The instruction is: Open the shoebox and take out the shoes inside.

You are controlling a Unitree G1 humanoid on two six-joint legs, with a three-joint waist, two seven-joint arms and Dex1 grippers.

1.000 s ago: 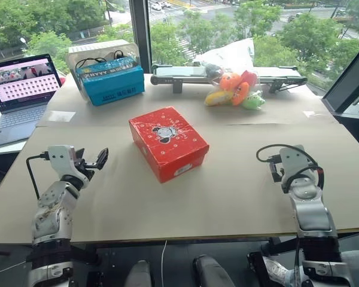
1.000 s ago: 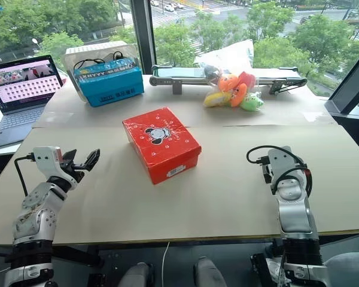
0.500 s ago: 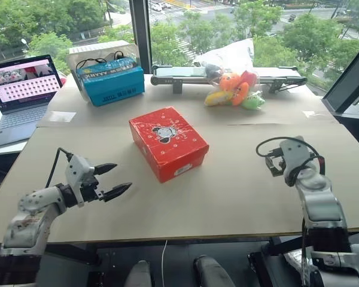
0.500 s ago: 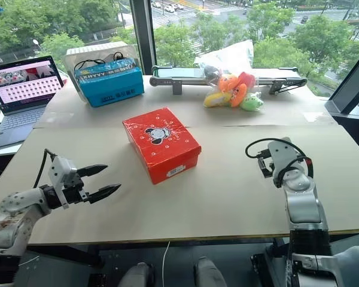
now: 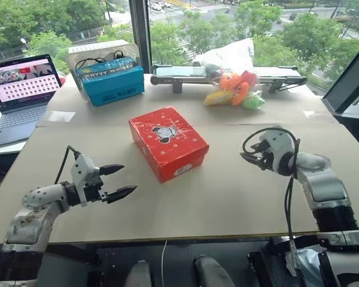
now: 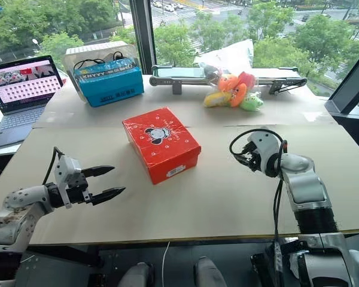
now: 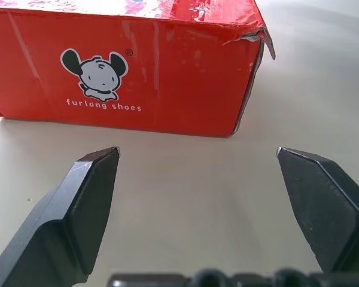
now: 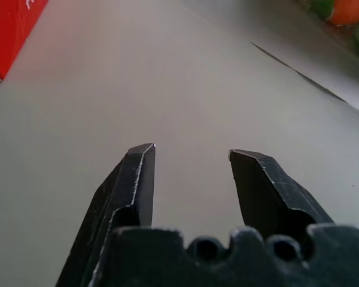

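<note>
On the long side of the red rectangular cardboard shoebox, small white lettering reads "furlong shoes" beneath a black-and-white cartoon figure, with a tiny ® mark beside its ear. The blue cardboard box at the far left of the table carries white lettering along its side, too small to read.
</note>
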